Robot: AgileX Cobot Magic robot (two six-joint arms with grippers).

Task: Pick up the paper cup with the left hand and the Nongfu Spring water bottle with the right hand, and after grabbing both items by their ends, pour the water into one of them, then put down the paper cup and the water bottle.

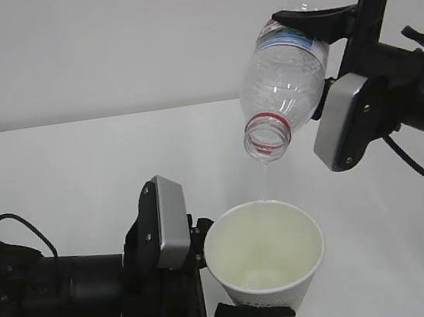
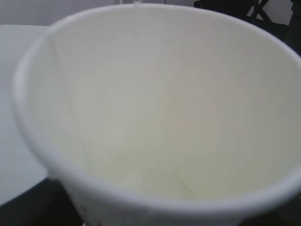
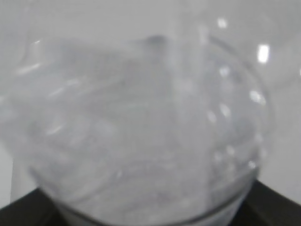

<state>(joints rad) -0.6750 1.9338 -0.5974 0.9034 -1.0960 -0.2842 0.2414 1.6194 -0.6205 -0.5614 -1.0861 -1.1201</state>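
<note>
Right hand [image 1: 323, 62] clamped on the Nongfu Spring water bottle [image 1: 284, 79], far right, held high and tipped mouth-down to the left. Thin stream of water [image 1: 262, 179] falls from the bottle mouth into the paper cup [image 1: 266, 257] directly below. Left hand [image 1: 227, 285] grips that cup from the left, near centre, cup tilted slightly. White table [image 1: 79, 160] beneath both.
</note>
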